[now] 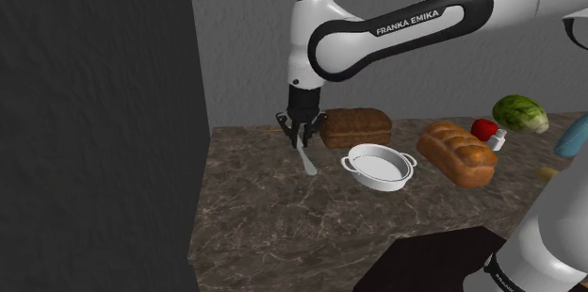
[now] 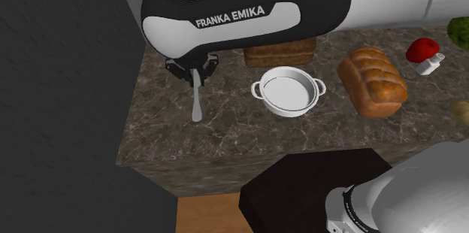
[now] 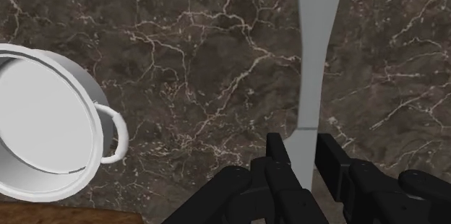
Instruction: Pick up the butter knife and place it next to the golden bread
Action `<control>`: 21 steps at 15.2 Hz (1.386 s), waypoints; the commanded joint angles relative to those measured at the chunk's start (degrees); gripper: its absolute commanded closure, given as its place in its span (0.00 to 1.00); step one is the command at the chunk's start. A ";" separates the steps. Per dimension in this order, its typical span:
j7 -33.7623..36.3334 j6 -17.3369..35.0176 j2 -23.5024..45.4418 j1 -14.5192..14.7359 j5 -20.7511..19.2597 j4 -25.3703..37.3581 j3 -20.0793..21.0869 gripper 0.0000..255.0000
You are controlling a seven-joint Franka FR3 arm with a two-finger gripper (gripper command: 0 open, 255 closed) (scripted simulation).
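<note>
Your black two-finger gripper [image 1: 302, 136] is pinched narrow on one end of the single grey butter knife [image 1: 307, 160]. It sits near the brown marble counter [image 1: 254, 229] edge at the shoulder view's left, beside the dark wall [image 1: 94, 121]. Bare counter lies nearer. There are two loaves: a dark brown loaf [image 1: 356, 127] and a golden bread loaf [image 1: 457, 154] farther right. One white two-handled pan [image 1: 379, 167] sits between knife and golden loaf. The white arm [image 1: 405, 22] reads "FRANKA EMIKA".

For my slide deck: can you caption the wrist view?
Gripper shut on the knife over the marble counter, with the white pot off to one side.
</note>
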 commanded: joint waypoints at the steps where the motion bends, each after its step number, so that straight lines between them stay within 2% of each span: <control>1: -0.14 -1.41 -0.36 -0.04 0.18 1.05 -0.02 1.00; 7: -0.41 -5.37 -1.23 -0.11 0.57 4.22 -0.07 1.00; 14: -10.52 -3.96 -14.73 -3.20 5.47 -10.00 -4.91 1.00; 21: -20.05 -4.67 -26.14 -5.24 6.63 -20.94 -11.39 1.00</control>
